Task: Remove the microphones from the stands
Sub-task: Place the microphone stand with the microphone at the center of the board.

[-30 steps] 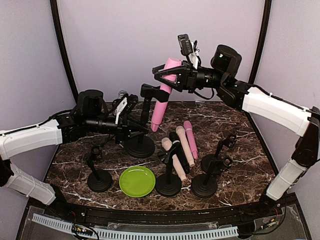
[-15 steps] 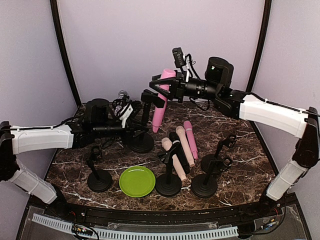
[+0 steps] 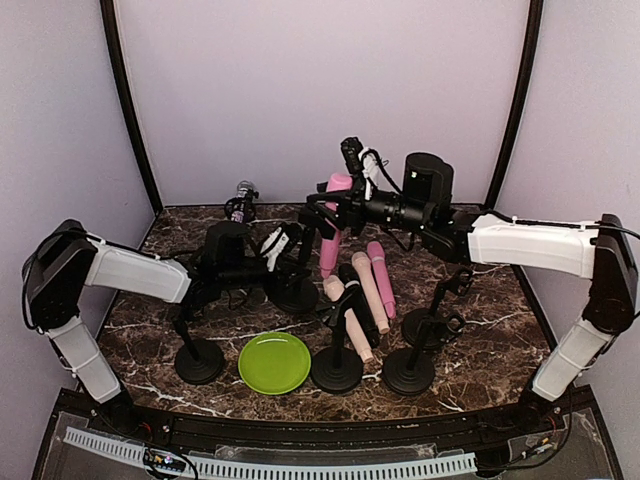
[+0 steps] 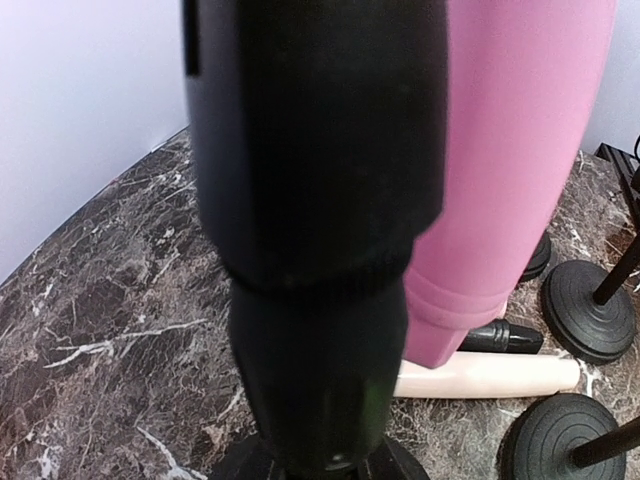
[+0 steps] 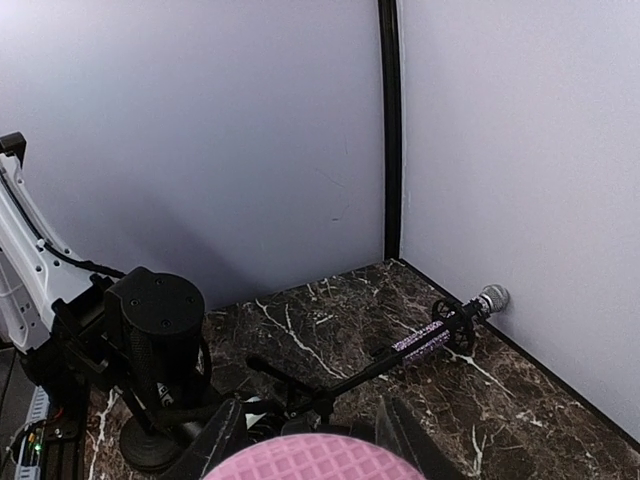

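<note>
The pink microphone hangs tilted over the back middle of the table, its lower end above the marble. My right gripper is shut on its upper part. Its grid-patterned head sits between the fingers in the right wrist view. The black stand stands just left of it, its clip beside the mic body. I cannot tell if they touch. My left gripper is shut on the stand's post, which fills the left wrist view and hides the fingers. The pink mic is right beside it.
A green plate lies at the front. Several empty black stands stand around it. Several loose mics lie in the middle. A sparkly purple mic on a stand is at the back left.
My right gripper has come down and slightly left with the pink microphone. My left arm has stretched further in, and the stand with its clip has shifted right and lower.
</note>
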### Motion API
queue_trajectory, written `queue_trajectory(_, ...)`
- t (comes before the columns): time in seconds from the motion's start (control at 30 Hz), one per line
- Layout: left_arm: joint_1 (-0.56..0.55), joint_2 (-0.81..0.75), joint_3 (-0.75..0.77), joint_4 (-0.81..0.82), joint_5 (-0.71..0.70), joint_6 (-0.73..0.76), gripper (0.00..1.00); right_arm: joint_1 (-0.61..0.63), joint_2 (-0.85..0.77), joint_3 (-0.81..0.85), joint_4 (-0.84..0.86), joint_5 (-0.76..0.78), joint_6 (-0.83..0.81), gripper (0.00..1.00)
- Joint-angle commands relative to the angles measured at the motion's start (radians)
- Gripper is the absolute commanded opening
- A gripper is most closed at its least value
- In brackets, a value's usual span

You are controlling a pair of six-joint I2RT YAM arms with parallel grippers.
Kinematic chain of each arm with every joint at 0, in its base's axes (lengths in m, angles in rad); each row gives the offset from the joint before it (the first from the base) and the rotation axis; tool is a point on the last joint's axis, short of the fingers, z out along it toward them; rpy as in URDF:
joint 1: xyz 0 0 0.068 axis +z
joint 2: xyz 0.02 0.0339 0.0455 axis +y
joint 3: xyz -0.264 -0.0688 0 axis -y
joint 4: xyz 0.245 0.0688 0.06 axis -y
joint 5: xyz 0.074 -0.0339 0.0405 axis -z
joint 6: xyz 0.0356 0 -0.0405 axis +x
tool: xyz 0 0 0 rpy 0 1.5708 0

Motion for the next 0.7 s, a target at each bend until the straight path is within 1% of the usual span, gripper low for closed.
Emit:
queue_trajectory(0.0, -0.014, 0.023, -0.010, 0.187, -0.016, -0.052, 0.06, 0.021, 0.004, -0.035, 0.084, 0.045, -0.064, 0.12)
queue_trajectory(0.1, -0.014, 0.053, -0.004, 0.164, -0.029, -0.076, 0.11, 0.024, 0.009, -0.050, 0.093, 0.061, -0.085, 0.11)
queue_trajectory(0.13, -0.014, 0.056, -0.006, 0.157, -0.028, -0.079, 0.16, 0.026, 0.014, -0.054, 0.097, 0.063, -0.089, 0.11)
queue_trajectory(0.17, -0.013, 0.055, -0.008, 0.143, -0.030, -0.083, 0.19, 0.028, 0.018, -0.055, 0.097, 0.065, -0.097, 0.11)
queue_trajectory(0.2, -0.013, 0.051, -0.015, 0.137, -0.038, -0.086, 0.27, 0.030, 0.023, -0.055, 0.095, 0.064, -0.101, 0.11)
queue_trajectory(0.23, -0.013, 0.047, -0.021, 0.129, -0.044, -0.088, 0.30, 0.031, 0.027, -0.057, 0.094, 0.061, -0.107, 0.11)
queue_trajectory(0.27, -0.014, 0.037, -0.031, 0.126, -0.053, -0.087, 0.38, 0.032, 0.032, -0.059, 0.092, 0.060, -0.112, 0.11)
queue_trajectory(0.3, -0.014, 0.031, -0.035, 0.109, -0.052, -0.087, 0.42, 0.033, 0.037, -0.061, 0.092, 0.058, -0.115, 0.11)
queue_trajectory(0.37, -0.013, 0.012, -0.040, 0.066, -0.045, -0.087, 0.54, 0.033, 0.044, -0.069, 0.093, 0.054, -0.121, 0.11)
queue_trajectory(0.43, -0.014, -0.011, -0.052, 0.018, -0.035, -0.095, 0.61, 0.036, 0.047, -0.083, 0.098, 0.052, -0.124, 0.11)
queue_trajectory(0.67, -0.014, -0.137, -0.108, -0.103, -0.019, -0.125, 0.69, 0.041, 0.038, -0.117, 0.083, 0.026, -0.133, 0.17)
